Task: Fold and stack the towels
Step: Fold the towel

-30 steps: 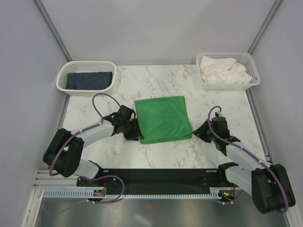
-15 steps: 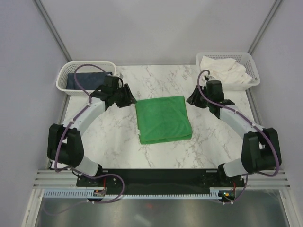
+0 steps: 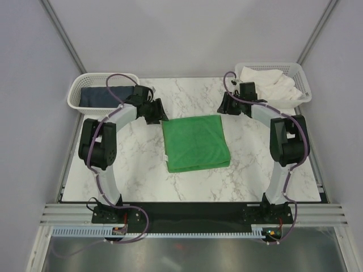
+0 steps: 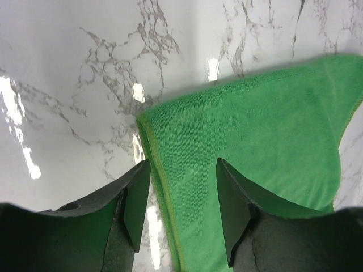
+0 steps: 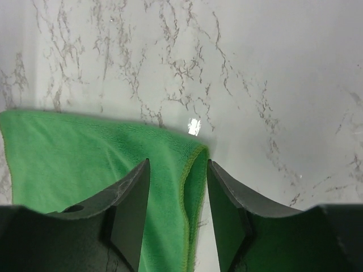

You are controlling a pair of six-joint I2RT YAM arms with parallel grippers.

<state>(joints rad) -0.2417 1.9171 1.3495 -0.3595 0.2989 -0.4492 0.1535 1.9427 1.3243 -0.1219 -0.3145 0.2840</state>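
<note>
green towel (image 3: 195, 141) looks soft and floppy, I'd pinch its far corners; left gripper (image 4: 182, 170) and right gripper (image 5: 178, 170) both released, straddling them

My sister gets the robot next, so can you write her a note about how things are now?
Left gripper: open over the far left corner of the green towel, holding nothing.
Right gripper: open over its far right corner, holding nothing.
Green towel lies folded on the table; navy towel in the left basket; white towel bunched in the right basket.
Done: green towel folded.
Left: maybe another fold, then the other two towels and stacking.
</note>
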